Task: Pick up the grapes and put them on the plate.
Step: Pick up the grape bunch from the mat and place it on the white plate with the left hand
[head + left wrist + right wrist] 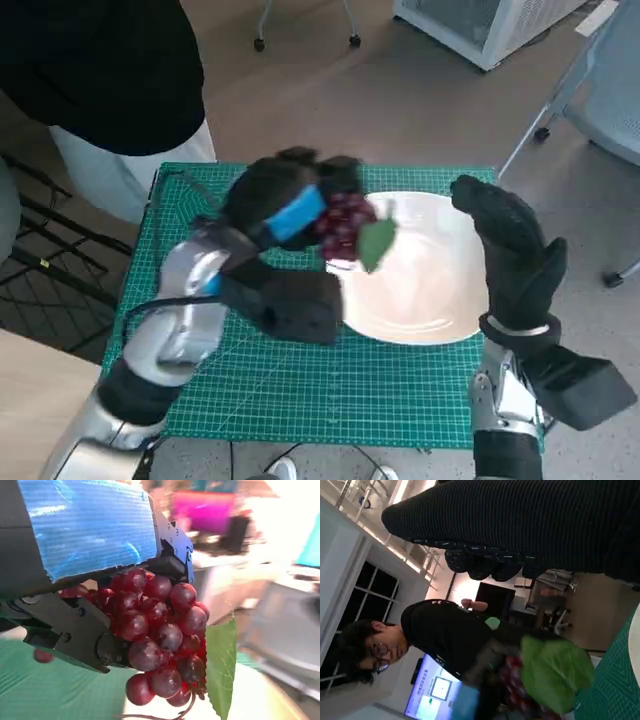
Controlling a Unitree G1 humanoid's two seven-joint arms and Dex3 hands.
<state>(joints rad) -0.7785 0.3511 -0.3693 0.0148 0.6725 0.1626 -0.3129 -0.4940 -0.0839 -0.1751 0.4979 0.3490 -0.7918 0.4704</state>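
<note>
Grapes (160,640): dark red bunch, glossy round berries, one flat green leaf (220,665) with toothed edge hanging beside. Gripped in left hand (285,205), black fingers (75,630) clamped round the upper berries, blue tape over its back; held off the surface, above the left rim of the plate (430,290). Plate: white, round, smooth, lying on green gridded cutting mat (300,390). Right hand (510,240): black knitted glove, raised beside the plate's right edge, fingers apart, empty.
</note>
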